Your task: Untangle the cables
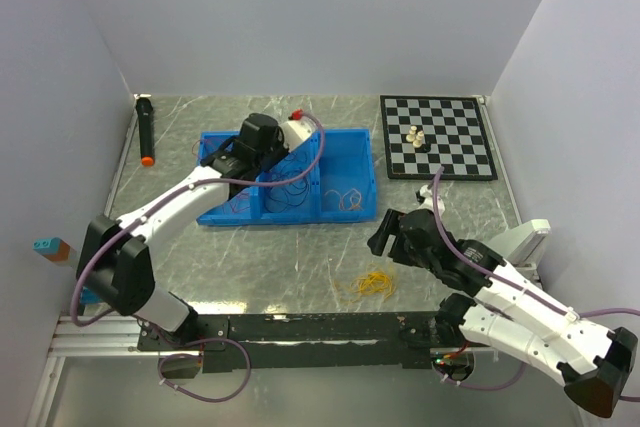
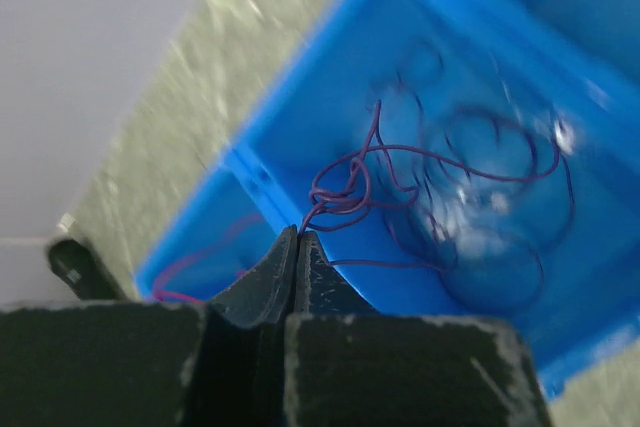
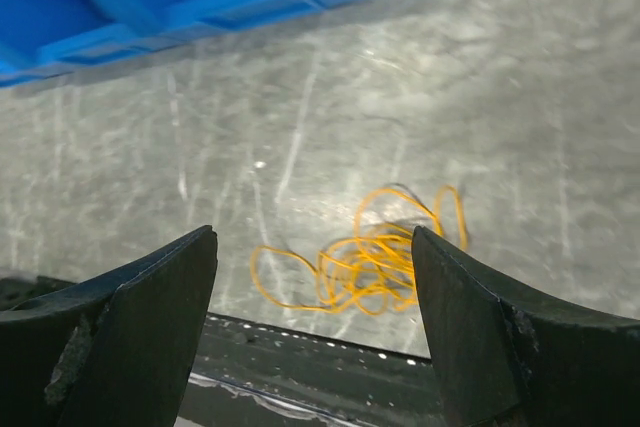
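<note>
The left fingers are pressed fully together above the blue bin. A thin purple cable runs out of their very tips and rises into a small knot just above them, then spreads in loose, overlapping loops over the compartment floor. The bin's wall lies below and to the left of these fingers, with a reddish strand low beside it, while the compartment opens wider to the right. The right fingers are spread wide and hold nothing. They hang over the tabletop, with the yellow-orange cable bundle lying flat below and between them, apart from both. That bundle is a small heap of fine curls with one loop trailing leftward. It sits near the tabletop's near edge, just beyond the black rail, with bare marbled surface between it and the bin. More orange loops lie in the bin's right-hand compartment. A chessboard lies well apart at the far right.
</note>
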`<act>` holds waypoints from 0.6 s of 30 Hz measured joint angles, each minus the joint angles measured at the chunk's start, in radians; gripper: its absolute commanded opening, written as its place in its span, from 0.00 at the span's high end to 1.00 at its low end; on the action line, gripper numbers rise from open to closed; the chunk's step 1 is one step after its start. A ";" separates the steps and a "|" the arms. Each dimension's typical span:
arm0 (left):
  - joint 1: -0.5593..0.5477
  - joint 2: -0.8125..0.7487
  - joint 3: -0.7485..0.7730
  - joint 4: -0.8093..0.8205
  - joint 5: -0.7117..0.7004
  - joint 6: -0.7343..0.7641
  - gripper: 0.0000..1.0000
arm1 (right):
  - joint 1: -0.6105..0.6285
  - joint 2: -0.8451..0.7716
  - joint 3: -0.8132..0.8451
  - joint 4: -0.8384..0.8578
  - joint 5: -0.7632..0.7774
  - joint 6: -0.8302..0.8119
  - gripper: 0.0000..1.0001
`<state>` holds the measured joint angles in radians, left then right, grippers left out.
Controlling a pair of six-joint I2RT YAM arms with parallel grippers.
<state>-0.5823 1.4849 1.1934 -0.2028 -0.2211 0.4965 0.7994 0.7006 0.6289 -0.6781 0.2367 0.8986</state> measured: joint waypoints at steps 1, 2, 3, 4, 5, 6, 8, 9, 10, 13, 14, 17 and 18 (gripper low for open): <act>0.000 0.014 0.005 -0.045 -0.003 -0.008 0.89 | 0.000 0.000 -0.001 -0.015 0.006 0.011 0.16; 0.000 0.028 0.010 -0.077 -0.004 -0.014 0.79 | 0.000 0.001 -0.002 -0.030 0.011 0.023 0.16; 0.000 0.049 0.020 -0.123 -0.005 -0.021 0.66 | 0.000 0.002 -0.003 -0.043 0.013 0.031 0.16; 0.000 0.072 0.032 -0.168 -0.005 -0.032 0.55 | 0.000 0.005 -0.007 -0.054 0.014 0.040 0.16; 0.000 0.089 0.040 -0.195 -0.005 -0.032 0.44 | 0.000 0.010 -0.011 -0.063 0.014 0.049 0.16; 0.000 0.104 0.048 -0.223 -0.005 -0.038 0.31 | 0.000 0.021 -0.017 -0.073 0.013 0.056 0.16; 0.000 0.121 0.056 -0.261 -0.006 -0.047 0.18 | 0.000 0.044 -0.032 -0.082 0.009 0.069 0.18; 0.000 0.122 0.061 -0.285 -0.005 -0.058 0.14 | 0.000 0.061 -0.040 -0.087 0.007 0.075 0.20; 0.000 0.122 0.068 -0.299 -0.005 -0.061 0.11 | 0.000 0.077 -0.049 -0.089 0.005 0.079 0.22; 0.000 0.121 0.143 -0.365 0.010 -0.079 0.06 | 0.000 0.119 -0.082 -0.081 -0.017 0.083 0.30; 0.001 0.120 0.185 -0.393 0.020 -0.090 0.05 | 0.000 0.127 -0.099 -0.076 -0.027 0.085 0.34; 0.001 0.116 0.347 -0.489 0.066 -0.117 0.02 | 0.001 0.127 -0.131 -0.062 -0.054 0.085 0.58; 0.001 0.111 0.409 -0.525 0.089 -0.126 0.01 | 0.001 0.127 -0.134 -0.058 -0.063 0.083 0.67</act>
<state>-0.5812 1.5955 1.6028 -0.7277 -0.1322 0.3702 0.8005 0.8280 0.4950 -0.7364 0.1738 0.9813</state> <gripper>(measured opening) 0.960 0.551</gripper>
